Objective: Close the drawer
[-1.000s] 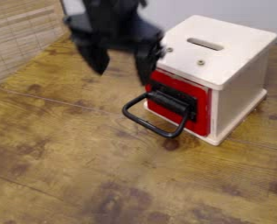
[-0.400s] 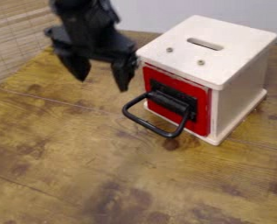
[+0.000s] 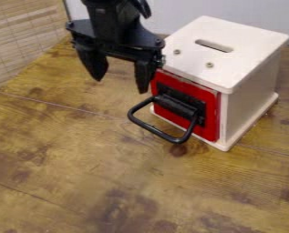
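Observation:
The drawer (image 3: pixel 180 93) shows as a red front with a black panel in the lower face of the cream-white cabinet (image 3: pixel 232 60). Its large black loop handle (image 3: pixel 160 124) sticks out toward the front left, just above the table. None of the drawer's pale inside shows; the red front looks about level with the cabinet's face. My black gripper (image 3: pixel 118 73) hangs left of the drawer front, above and behind the handle. Its two fingers (image 3: pixel 143 76) point down, spread apart, with nothing between them. The right finger is close to the cabinet's left corner.
The cabinet stands at the back right of a worn wooden table (image 3: pixel 74 173). A woven bamboo mat (image 3: pixel 19 36) covers the back left. A slot (image 3: pixel 212 44) is cut in the cabinet top.
The gripper swung left and then came back right, now closer to the drawer front and slightly lower. The drawer and handle have not moved.

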`<state>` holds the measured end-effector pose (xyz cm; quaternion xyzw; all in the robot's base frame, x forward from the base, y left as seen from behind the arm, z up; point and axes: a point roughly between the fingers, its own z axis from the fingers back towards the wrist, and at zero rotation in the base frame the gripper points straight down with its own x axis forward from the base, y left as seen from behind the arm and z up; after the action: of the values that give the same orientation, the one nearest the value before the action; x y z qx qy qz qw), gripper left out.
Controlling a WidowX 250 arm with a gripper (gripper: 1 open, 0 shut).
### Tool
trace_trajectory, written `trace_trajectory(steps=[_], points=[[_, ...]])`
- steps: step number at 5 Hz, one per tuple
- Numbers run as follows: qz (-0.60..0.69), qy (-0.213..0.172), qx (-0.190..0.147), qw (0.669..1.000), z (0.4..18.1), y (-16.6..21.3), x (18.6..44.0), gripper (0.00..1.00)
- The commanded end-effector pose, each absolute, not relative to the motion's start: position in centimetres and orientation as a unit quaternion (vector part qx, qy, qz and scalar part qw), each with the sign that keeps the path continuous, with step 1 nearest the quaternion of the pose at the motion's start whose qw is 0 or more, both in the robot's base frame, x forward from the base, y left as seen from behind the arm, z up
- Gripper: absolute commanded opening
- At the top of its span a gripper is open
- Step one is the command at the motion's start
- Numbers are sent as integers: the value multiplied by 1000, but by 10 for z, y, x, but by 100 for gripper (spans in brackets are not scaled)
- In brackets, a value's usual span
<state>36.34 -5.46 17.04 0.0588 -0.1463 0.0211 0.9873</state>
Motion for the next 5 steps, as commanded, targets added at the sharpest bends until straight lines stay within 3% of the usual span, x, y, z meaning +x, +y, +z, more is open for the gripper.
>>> trace_trajectory(steps=[1,2,3,5], points=[[24,-178,42,983,192,-56,360,100],[18,-196,26,980,187,-44,359,100],[36,-211,37,976,185,-33,360,100],[52,-181,54,981,177,-16,326,100]])
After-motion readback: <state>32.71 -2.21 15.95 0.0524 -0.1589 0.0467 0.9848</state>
